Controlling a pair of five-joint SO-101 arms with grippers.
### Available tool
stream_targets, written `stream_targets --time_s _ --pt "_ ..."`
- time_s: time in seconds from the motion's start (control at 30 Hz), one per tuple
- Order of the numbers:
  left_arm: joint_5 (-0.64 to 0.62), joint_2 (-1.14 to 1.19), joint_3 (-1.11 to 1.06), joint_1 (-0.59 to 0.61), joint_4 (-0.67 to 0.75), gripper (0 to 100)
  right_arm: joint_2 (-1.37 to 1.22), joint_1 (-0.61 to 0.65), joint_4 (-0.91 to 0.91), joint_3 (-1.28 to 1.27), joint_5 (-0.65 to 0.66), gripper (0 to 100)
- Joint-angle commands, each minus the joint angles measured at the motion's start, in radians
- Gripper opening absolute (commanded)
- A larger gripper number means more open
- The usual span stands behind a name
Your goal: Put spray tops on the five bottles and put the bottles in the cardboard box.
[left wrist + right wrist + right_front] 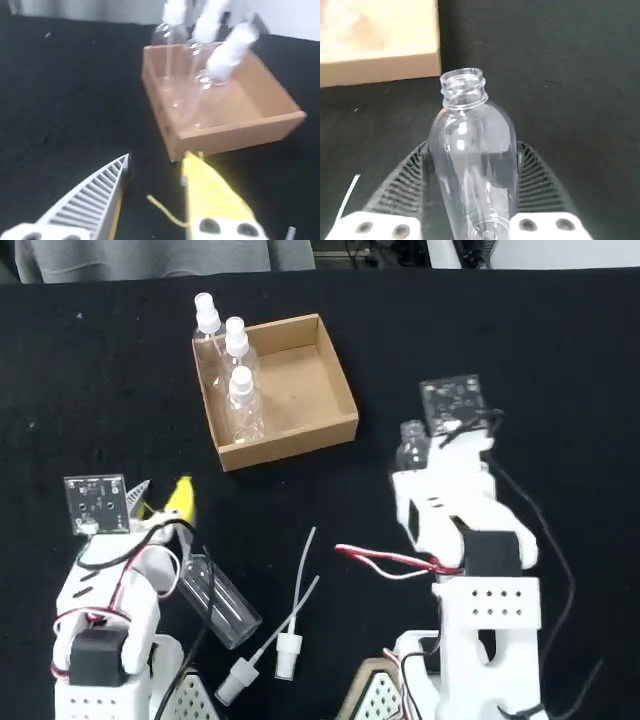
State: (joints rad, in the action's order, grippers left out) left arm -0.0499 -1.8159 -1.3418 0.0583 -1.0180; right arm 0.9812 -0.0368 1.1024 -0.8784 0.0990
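As high view looks down, cardboard box (290,440) holds three capped bottles (243,405) along one wall; uncapped bottle (218,602) lies on counter (100,370) near two loose spray tops (289,652). Left wrist view: left pincer (156,160) spread, empty, box just ahead. Right wrist view: right pincer (472,148) clamped on second uncapped bottle (470,125).

Black tabletop (560,340), white surface (570,252) behind

table cover (560,360): black, matt, cloth-like
cardboard box (290,443): brown paperboard, matt, raw cut edges
boxed bottles (245,410): clear plastic, glossy, smooth
held bottle (472,150): clear glossy plastic, threaded neck
spray tops (289,652): white plastic, thin translucent tubes
left gripper (156,161): ribbed plastic, one finger white, one yellow
right gripper (472,147): dark ribbed plastic, matt
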Motion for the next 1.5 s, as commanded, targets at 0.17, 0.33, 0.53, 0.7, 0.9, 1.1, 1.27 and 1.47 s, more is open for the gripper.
stream_targets --time_s 0.17,0.33,0.53,0.7,0.9,1.1,1.27,1.47 --pt "0.071 0.244 0.208 -0.18 -0.126 20 0.027 -0.084 -0.055 -0.001 -0.074 6.4" --pt "0.066 0.485 0.315 -0.297 -0.175 20 0.027 -0.138 -0.103 -0.022 -0.089 6.4" --pt "0.064 0.689 0.343 -0.427 -0.172 20 0.027 -0.158 -0.104 -0.022 -0.107 6.4" --pt "0.031 0.786 0.344 -0.512 -0.138 20 0.027 -0.158 -0.104 -0.022 -0.109 6.4" --pt "-0.057 0.885 0.32 -0.633 -0.037 20 0.027 -0.157 -0.104 -0.022 -0.109 6.4" --pt "-0.11 1.011 0.315 -0.688 0.061 20 0.027 -0.157 -0.104 -0.022 -0.109 6.4" --pt "-0.147 1.148 0.317 -0.685 0.16 20 0.027 -0.15 -0.115 -0.035 -0.109 6.5" --pt "-0.157 1.28 0.326 -0.682 0.233 20 0.027 -0.149 -0.118 -0.041 -0.109 6.6"
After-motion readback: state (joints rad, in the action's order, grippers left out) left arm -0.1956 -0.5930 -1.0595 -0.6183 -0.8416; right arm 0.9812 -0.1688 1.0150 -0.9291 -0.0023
